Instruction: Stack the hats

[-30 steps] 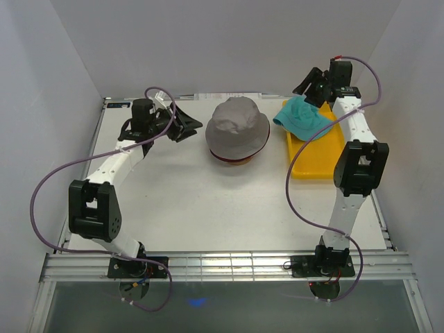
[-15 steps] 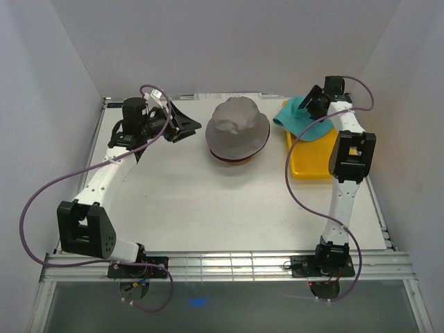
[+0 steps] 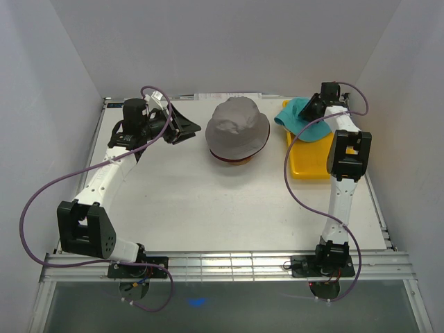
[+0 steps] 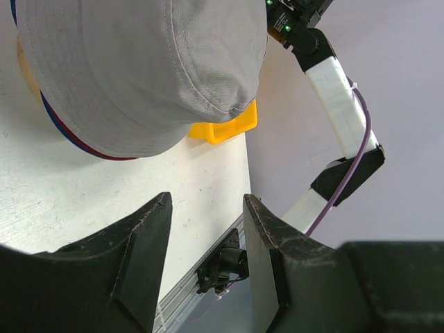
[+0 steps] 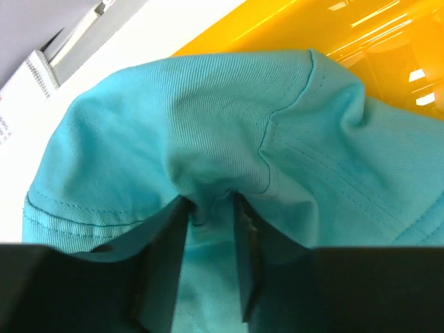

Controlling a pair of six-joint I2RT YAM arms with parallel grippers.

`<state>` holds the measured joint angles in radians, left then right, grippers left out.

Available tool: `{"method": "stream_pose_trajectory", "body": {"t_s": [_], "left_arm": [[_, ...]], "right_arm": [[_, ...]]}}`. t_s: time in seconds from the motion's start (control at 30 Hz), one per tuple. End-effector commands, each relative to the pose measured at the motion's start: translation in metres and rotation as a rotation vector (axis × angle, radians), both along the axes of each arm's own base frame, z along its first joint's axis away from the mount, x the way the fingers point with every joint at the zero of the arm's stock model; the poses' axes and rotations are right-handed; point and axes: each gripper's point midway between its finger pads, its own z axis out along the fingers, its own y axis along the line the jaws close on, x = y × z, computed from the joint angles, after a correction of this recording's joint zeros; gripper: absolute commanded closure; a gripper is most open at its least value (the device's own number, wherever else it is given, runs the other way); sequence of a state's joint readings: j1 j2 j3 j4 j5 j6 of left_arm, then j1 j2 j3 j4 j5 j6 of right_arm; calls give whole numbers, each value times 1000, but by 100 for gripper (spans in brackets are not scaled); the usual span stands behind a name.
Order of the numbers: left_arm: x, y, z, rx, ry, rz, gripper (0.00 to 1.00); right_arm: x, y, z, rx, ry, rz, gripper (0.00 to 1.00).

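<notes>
A light grey hat (image 3: 238, 125) tops a stack at the back middle, with a dark red brim (image 3: 229, 160) showing under it. In the left wrist view the grey hat (image 4: 139, 69) has red and royal blue brim edges (image 4: 66, 132) beneath. My left gripper (image 3: 194, 126) is open and empty just left of the stack; it also shows in the left wrist view (image 4: 205, 201). The teal hat (image 3: 300, 119) lies on the yellow tray (image 3: 312, 163). My right gripper (image 3: 310, 109) is down on it, and its jaws (image 5: 210, 201) are closing on a fold of the teal hat (image 5: 208, 118).
The yellow tray (image 5: 361, 41) sits at the back right, close to the right wall. The enclosure's walls stand close behind the hats and on both sides. A metal rail (image 3: 229, 263) runs along the near edge by the arm bases.
My right gripper has dropped from above the tray onto the teal hat and is closing on its fabric. My left arm shifted its elbow outward a second ago, then held still beside the stack.
</notes>
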<state>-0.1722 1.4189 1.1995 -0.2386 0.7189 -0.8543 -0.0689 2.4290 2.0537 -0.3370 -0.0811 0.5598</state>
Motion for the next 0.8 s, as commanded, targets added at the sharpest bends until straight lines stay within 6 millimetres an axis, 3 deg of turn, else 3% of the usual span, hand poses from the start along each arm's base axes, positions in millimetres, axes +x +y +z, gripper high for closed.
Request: {"method": "stream_pose_trajectory", "body": {"t_s": [0.0, 0.13, 0.23, 0.53, 0.57, 0.77], "left_arm": [[-5, -1, 10, -1, -28, -16, 45], [-5, 0, 8, 1, -23, -11, 45], [-6, 0, 8, 1, -21, -9, 46], [-4, -2, 16, -18, -48, -13, 43], [-3, -1, 15, -22, -46, -13, 42], [4, -9, 22, -87, -53, -27, 41]], "right_arm": [[6, 1, 16, -5, -62, 0, 65], [5, 2, 20, -5, -66, 12, 89], [4, 3, 34, -6, -90, 20, 92], [0, -5, 152, 32, -275, 40, 92], [-4, -1, 172, 42, -306, 58, 92], [-28, 12, 239, 97, -402, 131, 92]]}}
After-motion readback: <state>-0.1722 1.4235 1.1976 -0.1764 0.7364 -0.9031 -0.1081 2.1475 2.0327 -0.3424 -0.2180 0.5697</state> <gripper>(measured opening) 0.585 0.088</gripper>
